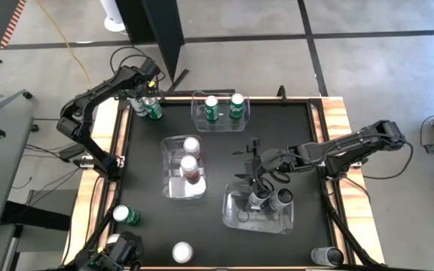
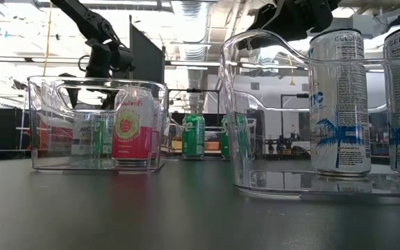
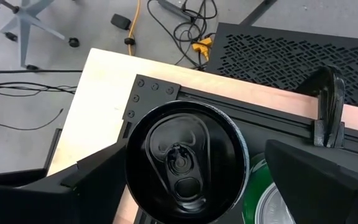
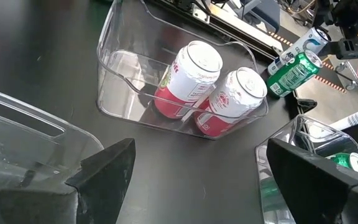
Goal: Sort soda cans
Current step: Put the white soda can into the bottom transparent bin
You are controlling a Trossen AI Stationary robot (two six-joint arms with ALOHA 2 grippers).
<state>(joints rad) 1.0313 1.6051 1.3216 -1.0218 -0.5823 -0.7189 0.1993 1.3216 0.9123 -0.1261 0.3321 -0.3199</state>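
High view takes in the whole black table (image 1: pixel 217 226). At its eleven o'clock corner the left gripper (image 1: pixel 143 96) hangs over a cluster of cans (image 1: pixel 149 108), but the arm hides how many stand there and whether the fingers touch one. Left wrist view fills that gap: the fingers (image 3: pixel 319 180) stand spread on either side of a dark-topped can (image 3: pixel 185 163), seen from straight above, with a green can (image 3: pixel 260 199) half cut off beside it; contact cannot be made out.

At twelve o'clock a clear bin (image 1: pixel 221 111) holds two green cans. Near the centre a second bin (image 1: pixel 183 167) holds two red-pink cans (image 1: pixel 191 162). At five o'clock a third bin (image 1: pixel 259 209) holds two dark cans (image 1: pixel 271 199), and the right gripper (image 1: pixel 252 169) hovers just above its far rim, fingers spread and holding nothing.

Loose cans stand near the near edge: a green one (image 1: pixel 125 215) at eight o'clock, a silver-topped one (image 1: pixel 182 252) at six, a dark one (image 1: pixel 326 257) at five.

Low view shows the labels: a pink berry print (image 2: pixel 132 128) on the red-pink can, and a blue palm (image 2: pixel 339 132) on the silver-sided cans, which look dark from above.
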